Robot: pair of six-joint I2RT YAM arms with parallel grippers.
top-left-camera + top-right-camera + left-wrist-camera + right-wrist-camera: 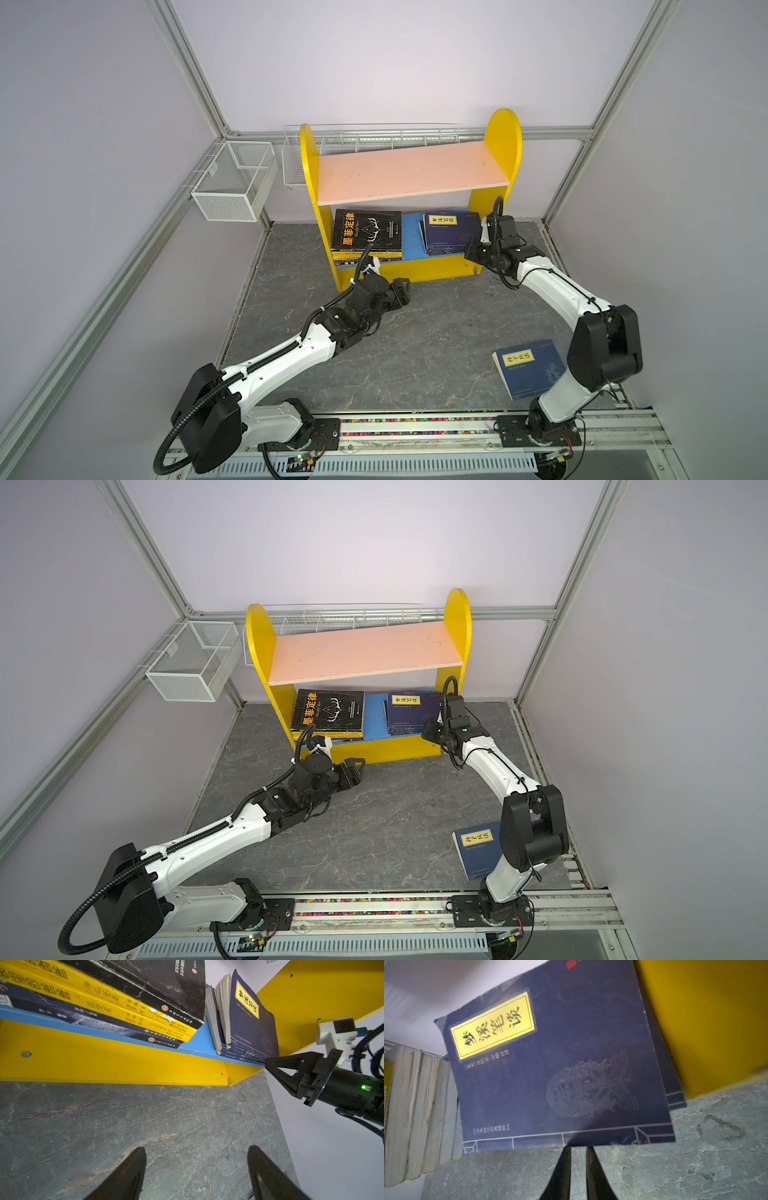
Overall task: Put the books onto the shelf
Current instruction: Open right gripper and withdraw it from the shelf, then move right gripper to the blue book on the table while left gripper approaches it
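**Item 1, shelf** [503, 137]: yellow round-topped side panels, pink upper board [411, 170], blue lower board [411, 243]. It stands on the grey stone-look table [415, 332] by the back wall, turned slightly askew.

**Item 2, left pile on the lower board:** black book [368, 230] lies flat on top. The left wrist view shows 2 yellow books [93, 995] under it and dark navy spines at the bottom.

**Item 3, right pile on the lower board:** navy stack [449, 232], at least 3 volumes, lying flat close to the right side panel. The top navy book [571, 1064] carries a yellow title label.

**Item 4, loose navy book** [528, 368]: same yellow label, flat on the table near the front edge. It lies beside the right arm's base, partly hidden by it, well apart from the shelf.

**Item 5, left gripper** [402, 289]: fingers spread wide, nothing between them. It hangs over bare table just in front of the shelf's yellow front rail [196, 1148].

**Item 6, right gripper** [267, 1062]: fingers drawn almost together, only a thin slit between them. The slit shows table, so nothing is clamped. The tips sit against the spine edge of the navy stack [578, 1147].

**Item 7, white mesh basket** [235, 183]: hung on the frame rail left of the shelf.
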